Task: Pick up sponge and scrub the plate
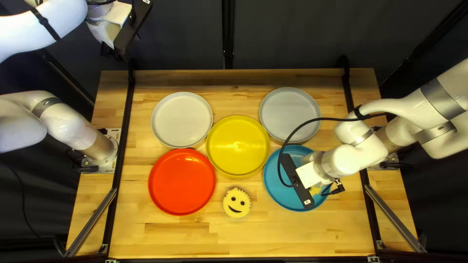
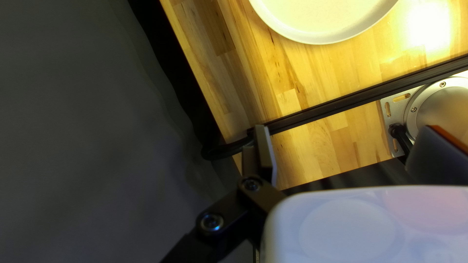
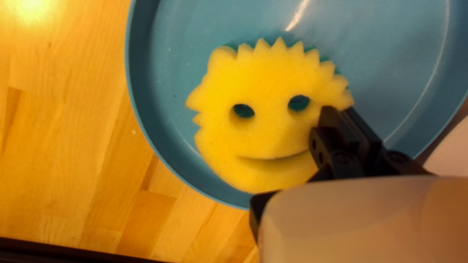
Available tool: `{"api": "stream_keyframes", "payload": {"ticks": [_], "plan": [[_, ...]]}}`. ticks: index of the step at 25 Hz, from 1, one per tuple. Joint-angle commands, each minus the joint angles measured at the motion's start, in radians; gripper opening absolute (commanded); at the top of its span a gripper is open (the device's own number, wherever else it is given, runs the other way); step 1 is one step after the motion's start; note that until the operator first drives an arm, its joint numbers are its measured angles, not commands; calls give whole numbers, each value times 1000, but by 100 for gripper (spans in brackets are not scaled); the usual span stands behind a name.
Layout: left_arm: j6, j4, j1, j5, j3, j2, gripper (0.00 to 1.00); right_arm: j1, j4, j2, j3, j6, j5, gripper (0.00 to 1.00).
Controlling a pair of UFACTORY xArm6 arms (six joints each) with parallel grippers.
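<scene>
Bench under a dark curtain: sponge clamped in the blue plate

Pale wood makes up the bench (image 1: pixel 161 238), with the dark curtain (image 1: pixel 185 41) behind its far edge. The right gripper (image 1: pixel 307 176) reaches down over the blue plate (image 3: pixel 390 53), its two fingers close together and clamped on the edge of the yellow sponge (image 3: pixel 263 131), beside one end of the cut-out smile. The sponge lies smile up within the plate, spreading out to one side of the fingertips and stopping short of the plate's rim. Green shows beneath its toothed edge.

Outward from there, a second smiling sponge (image 1: pixel 236 203) rests directly on the bench, between the blue plate and the red plate (image 1: pixel 182 182). The yellow plate (image 1: pixel 238 146) sits in the middle of the group, with the grey plate (image 1: pixel 290 114) and the off-white plate (image 1: pixel 182 119) farther back on either side.

Well apart from all this, the left gripper (image 1: pixel 112 51) hangs raised near the bench's far left corner, its fingers spread apart.
</scene>
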Motion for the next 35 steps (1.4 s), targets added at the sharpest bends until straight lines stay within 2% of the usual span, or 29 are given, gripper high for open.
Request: {"api": "stream_keyframes", "payload": {"ticks": [1,8,13,17,23,28,35], "plan": [[0,0,0,0,0,0,100,-83,-2,14,-9,-62,-36,0],[0,0,0,0,0,0,100,-186,-9,52,-37,-146,-80,0],[0,0,0,0,0,0,100,-256,-32,72,-25,-224,-131,0],[0,0,0,0,0,0,100,-231,-51,52,-2,-229,-135,0],[0,0,0,0,0,0,100,-198,-51,-50,90,-254,-148,0],[0,0,0,0,0,0,100,-183,-40,-102,133,-273,-149,0],[0,0,0,0,0,0,100,-119,-40,-139,171,-224,-145,0]]}}
